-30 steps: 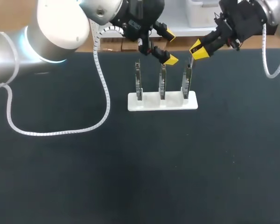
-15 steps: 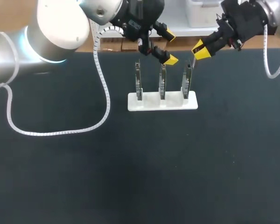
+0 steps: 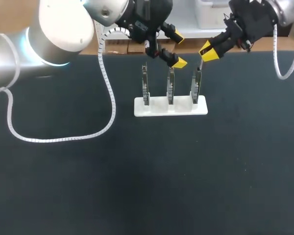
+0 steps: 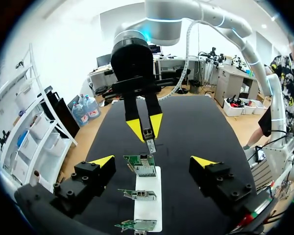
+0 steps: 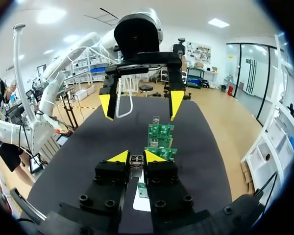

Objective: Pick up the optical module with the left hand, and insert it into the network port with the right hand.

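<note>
My right gripper (image 3: 208,51) hangs just above the rightmost of three upright circuit boards (image 3: 197,82) on a white stand (image 3: 170,106). It is shut on the small metal optical module (image 5: 136,162), which points down toward that board's port. From the left wrist the module (image 4: 150,144) shows between the right gripper's yellow tips (image 4: 146,125), just above the farthest board. My left gripper (image 3: 177,49) is open and empty, behind the middle board. In the right wrist view the left gripper (image 5: 140,104) stands beyond the boards (image 5: 160,141).
The stand sits at the back middle of the black table (image 3: 147,171). A white coiled cable (image 3: 108,98) from my left arm loops over the table's left side. The other two boards (image 3: 145,84) (image 3: 170,84) stand to the left of the right gripper.
My right gripper with the module shifted slightly right and up, then back left over the rightmost board. The left arm stayed still.
</note>
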You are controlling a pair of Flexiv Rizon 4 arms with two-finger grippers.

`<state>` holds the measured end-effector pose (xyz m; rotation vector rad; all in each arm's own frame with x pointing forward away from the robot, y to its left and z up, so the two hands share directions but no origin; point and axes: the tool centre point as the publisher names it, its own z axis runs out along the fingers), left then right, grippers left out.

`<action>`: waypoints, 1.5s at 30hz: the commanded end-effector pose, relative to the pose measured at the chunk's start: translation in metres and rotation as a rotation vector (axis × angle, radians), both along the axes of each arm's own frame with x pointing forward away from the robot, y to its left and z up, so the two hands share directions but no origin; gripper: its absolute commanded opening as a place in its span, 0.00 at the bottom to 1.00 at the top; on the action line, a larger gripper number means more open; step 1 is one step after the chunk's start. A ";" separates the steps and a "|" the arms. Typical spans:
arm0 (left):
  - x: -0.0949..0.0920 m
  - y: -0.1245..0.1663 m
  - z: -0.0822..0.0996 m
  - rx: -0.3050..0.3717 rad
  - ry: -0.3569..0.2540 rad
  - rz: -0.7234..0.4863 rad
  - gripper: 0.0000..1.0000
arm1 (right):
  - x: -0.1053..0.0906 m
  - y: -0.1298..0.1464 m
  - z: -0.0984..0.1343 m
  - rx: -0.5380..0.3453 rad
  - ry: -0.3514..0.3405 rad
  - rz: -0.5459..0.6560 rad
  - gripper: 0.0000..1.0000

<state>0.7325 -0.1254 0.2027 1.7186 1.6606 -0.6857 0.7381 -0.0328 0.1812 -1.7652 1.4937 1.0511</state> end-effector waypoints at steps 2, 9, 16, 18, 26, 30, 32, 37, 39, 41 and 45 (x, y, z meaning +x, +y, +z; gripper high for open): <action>0.001 -0.001 0.001 0.007 0.003 0.000 1.00 | 0.007 0.003 -0.003 0.003 0.015 0.017 0.00; 0.001 -0.001 0.001 0.007 0.003 0.000 1.00 | 0.007 0.001 -0.006 0.003 0.017 0.010 0.00; 0.001 -0.001 0.001 0.007 0.003 0.000 1.00 | 0.011 0.003 -0.002 -0.009 0.013 0.022 0.00; 0.001 -0.001 0.001 0.007 0.003 0.000 1.00 | 0.011 0.004 -0.001 -0.013 0.012 0.028 0.00; 0.001 -0.001 0.001 0.007 0.003 0.000 1.00 | 0.012 0.008 -0.011 -0.008 0.037 0.031 0.00; 0.001 -0.001 0.001 0.007 0.003 0.000 1.00 | 0.017 0.006 -0.011 -0.010 0.033 0.031 0.00; 0.001 -0.001 0.001 0.007 0.003 0.000 1.00 | 0.019 0.006 -0.010 -0.013 0.029 0.030 0.00; 0.001 -0.001 0.001 0.007 0.003 0.000 1.00 | 0.021 0.007 -0.005 -0.018 0.019 0.034 0.00; 0.001 -0.001 0.001 0.007 0.003 0.000 1.00 | 0.021 0.008 -0.004 -0.019 0.018 0.036 0.00; 0.001 -0.001 0.001 0.007 0.003 0.000 1.00 | 0.020 0.008 -0.005 -0.021 0.022 0.033 0.00; 0.001 -0.001 0.001 0.007 0.003 0.000 1.00 | 0.016 0.006 -0.007 -0.020 0.028 0.023 0.00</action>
